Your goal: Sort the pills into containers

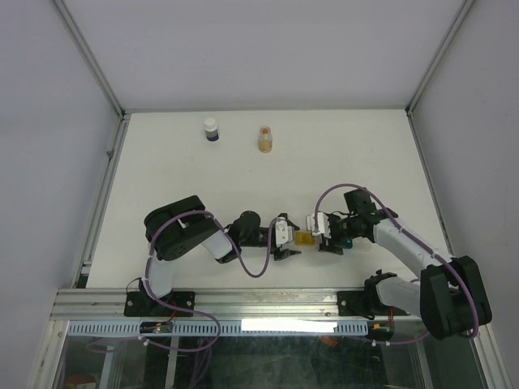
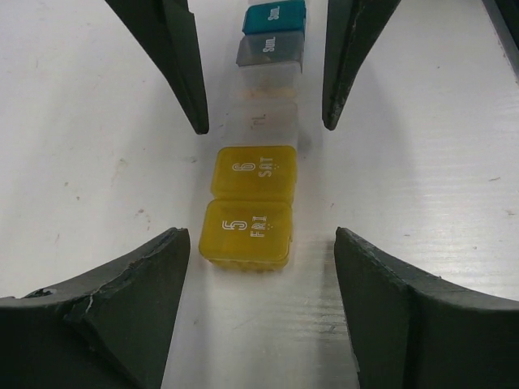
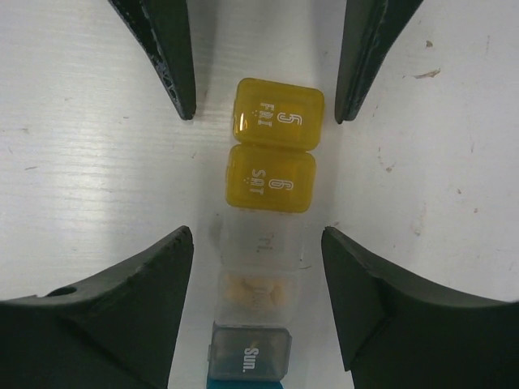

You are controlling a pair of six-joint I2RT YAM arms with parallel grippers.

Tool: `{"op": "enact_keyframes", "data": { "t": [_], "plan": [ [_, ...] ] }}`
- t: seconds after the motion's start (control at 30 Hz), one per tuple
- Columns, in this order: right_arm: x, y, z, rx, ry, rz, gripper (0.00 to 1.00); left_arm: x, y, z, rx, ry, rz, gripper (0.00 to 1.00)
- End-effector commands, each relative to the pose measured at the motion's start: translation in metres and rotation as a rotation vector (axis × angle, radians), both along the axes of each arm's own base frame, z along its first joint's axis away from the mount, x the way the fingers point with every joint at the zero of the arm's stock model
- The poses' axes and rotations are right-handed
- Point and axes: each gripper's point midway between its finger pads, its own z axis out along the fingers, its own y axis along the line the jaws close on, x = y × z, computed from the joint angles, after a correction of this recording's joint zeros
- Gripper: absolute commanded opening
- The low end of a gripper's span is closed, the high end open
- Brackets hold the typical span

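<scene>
The containers (image 1: 318, 238) are a short strip of joined lidded compartments lying between my two grippers. In the left wrist view it runs away from me: yellow FRI (image 2: 246, 231), yellow SAT (image 2: 254, 172), two clear, grey Sun, teal (image 2: 274, 16). In the right wrist view, tan pills (image 3: 252, 292) show inside a clear compartment, beside the grey Sun one (image 3: 247, 353). My left gripper (image 2: 261, 235) is open, its tips flanking the FRI end without touching. My right gripper (image 3: 256, 233) is open, straddling the clear compartments. Each gripper's dark fingers show at the top of the other's view.
A white-capped dark blue bottle (image 1: 211, 130) and a small clear orange-tinted vial (image 1: 265, 138) stand at the far side of the table (image 1: 162, 170). Metal frame rails run along both sides and the near edge.
</scene>
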Motion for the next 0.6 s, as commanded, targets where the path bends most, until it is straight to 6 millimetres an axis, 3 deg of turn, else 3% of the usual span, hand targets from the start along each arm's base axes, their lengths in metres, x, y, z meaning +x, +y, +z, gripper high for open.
{"op": "enact_keyframes", "data": {
  "t": [0.0, 0.57],
  "plan": [
    [0.0097, 0.0051, 0.0012, 0.013, -0.026, -0.018, 0.66, 0.0003, -0.0112, 0.0049, -0.008, -0.042, -0.028, 0.73],
    [0.0102, 0.0053, -0.0061, -0.015, 0.001, -0.030, 0.52, -0.0006, -0.0155, -0.0016, 0.023, -0.012, -0.046, 0.52]
  ]
}}
